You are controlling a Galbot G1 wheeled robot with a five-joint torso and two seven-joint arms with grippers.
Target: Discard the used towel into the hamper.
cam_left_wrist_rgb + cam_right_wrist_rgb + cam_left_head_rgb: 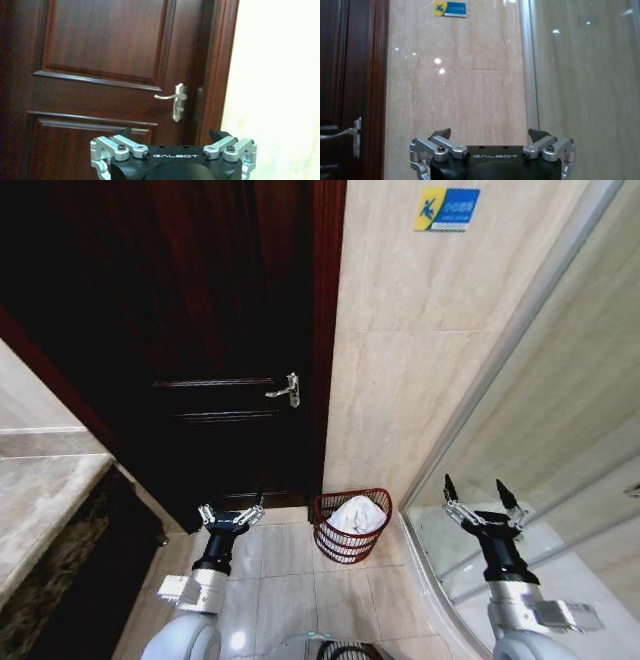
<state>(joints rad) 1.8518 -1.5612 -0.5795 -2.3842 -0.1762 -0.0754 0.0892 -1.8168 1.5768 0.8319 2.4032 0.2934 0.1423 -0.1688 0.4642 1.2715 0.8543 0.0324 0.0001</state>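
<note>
Towel (pixel 357 514) lying inside hamper (pixel 350 548) (floor, by door frame). Left gripper (pixel 231 515) and right gripper (pixel 484 502) hanging spread wide, holding nothing. Risk: forward drive knocking light hamper, spilling towel.

A dark wood door (pixel 200 350) stands at the far left, its silver handle (pixel 286 390) on its right edge. Right of it is a beige tiled wall (pixel 400 380) bearing a blue-and-yellow sign (pixel 447 209). A glass shower screen (pixel 560 430) fills the right, a marble ledge (pixel 40 500) the near left, over a pale tiled floor (pixel 290 580).
</note>
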